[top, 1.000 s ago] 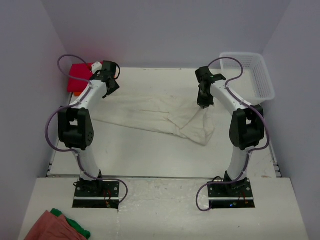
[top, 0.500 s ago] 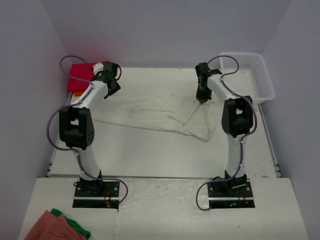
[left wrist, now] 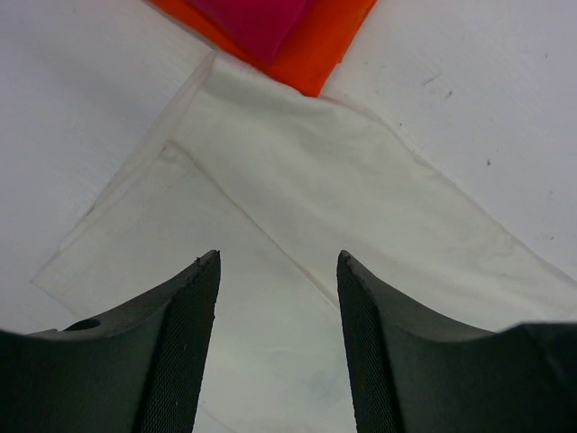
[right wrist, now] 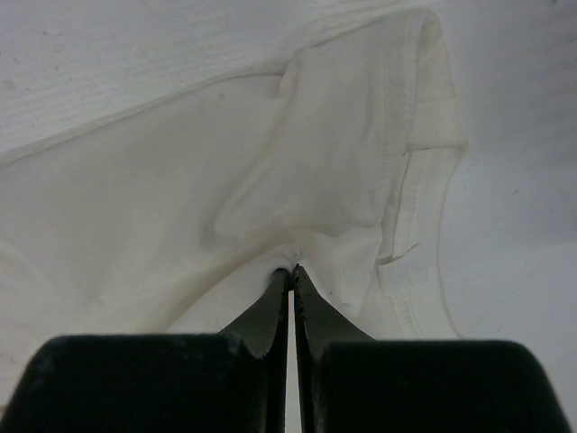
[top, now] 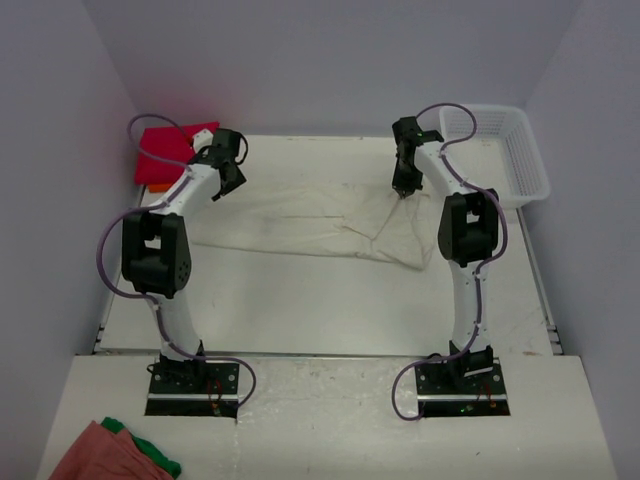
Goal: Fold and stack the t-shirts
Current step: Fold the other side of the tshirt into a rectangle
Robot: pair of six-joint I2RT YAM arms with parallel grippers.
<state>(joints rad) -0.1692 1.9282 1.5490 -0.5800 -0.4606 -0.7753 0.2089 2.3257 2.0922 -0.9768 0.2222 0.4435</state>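
- Item, cream-white t-shirt (top: 300,215): lies folded lengthwise and wrinkled across the far half of the table (top: 300,300), long axis left to right. Its right end is bunched into diagonal creases below the right arm.
- Item, magenta-red t-shirt (left wrist: 261,23) on orange t-shirt (left wrist: 315,63): a folded pile at the far left corner, with the orange corner just touching the cream sleeve edge.
- Right fingers (right wrist: 270,316): closed on a small pinch of cream cloth near the hemmed sleeve opening. The fabric rises into a ridge at the tips.
- Left fingers (left wrist: 185,343): apart and holding nothing, hovering above the cream shirt's left portion where a seam runs diagonally between them.
- Step in hand, judged: spreading or squaring the cream shirt after its lengthwise fold.
- Handling note, left: lower onto the hem or seam edge rather than mid-panel, so that one layer edge is caught cleanly. Stay clear of the orange corner to avoid dragging the pile.
- Handling note, right: the pinch looks thin. Pull low and slowly, away from the left side, so the creases draw out without the cloth slipping free.
- Handling note, both: match height and pace, since uneven tension would skew the shirt.
- Adjacent: white mesh basket (top: 520,160) at the far right, apart from the cloth.
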